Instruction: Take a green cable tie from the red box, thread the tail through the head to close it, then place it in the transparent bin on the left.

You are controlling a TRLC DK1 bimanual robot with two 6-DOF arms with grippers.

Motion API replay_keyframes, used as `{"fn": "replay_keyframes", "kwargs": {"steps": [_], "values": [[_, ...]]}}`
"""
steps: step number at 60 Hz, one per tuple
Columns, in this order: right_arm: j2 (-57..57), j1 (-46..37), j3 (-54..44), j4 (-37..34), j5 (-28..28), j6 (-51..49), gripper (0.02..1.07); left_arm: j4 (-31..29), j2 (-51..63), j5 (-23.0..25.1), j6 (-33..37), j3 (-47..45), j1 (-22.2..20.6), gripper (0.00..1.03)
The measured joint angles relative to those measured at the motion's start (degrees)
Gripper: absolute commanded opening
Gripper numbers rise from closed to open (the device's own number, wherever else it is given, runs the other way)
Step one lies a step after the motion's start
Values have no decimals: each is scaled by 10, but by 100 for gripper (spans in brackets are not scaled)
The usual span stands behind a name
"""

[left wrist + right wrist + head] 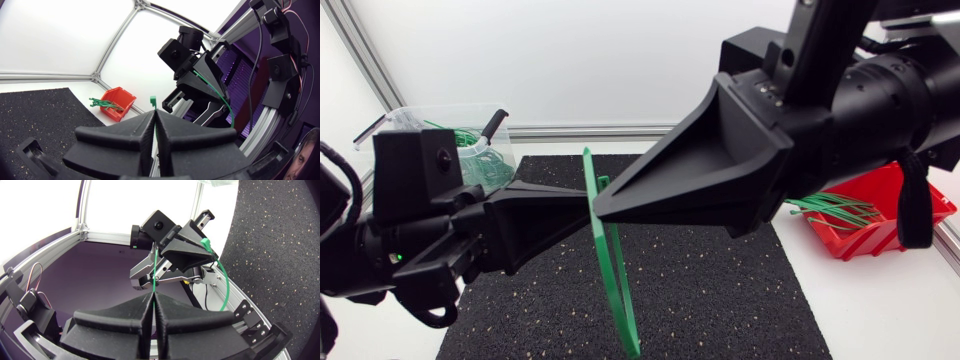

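The white table (880, 300) bears a black mat (720, 290), a clear bin (420, 118) of coiled ties (470, 138) at its far left, a red box (910, 205) of loose ties (835, 208) at its right. Above it, left gripper (582, 212) and right gripper (602, 208) (tip to tip) both pinch the same bowed tie (618, 285) tight.

Between bin (425, 122) and box (918, 203), cable tie (612, 262)
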Motion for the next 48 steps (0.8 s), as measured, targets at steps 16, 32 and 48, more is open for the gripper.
{"fn": "replay_keyframes", "kwargs": {"steps": [16, 32, 48], "values": [[5, -16, 0, -27, -2, 0, 8, 0, -1, -30, 29, -1, -5, 4], [12, -19, 0, -30, -3, 0, 8, 0, -14, -64, 54, -1, -23, 4], [20, -19, -5, -37, -4, 0, 8, 0, -16, -91, 63, 0, -32, 4]]}}
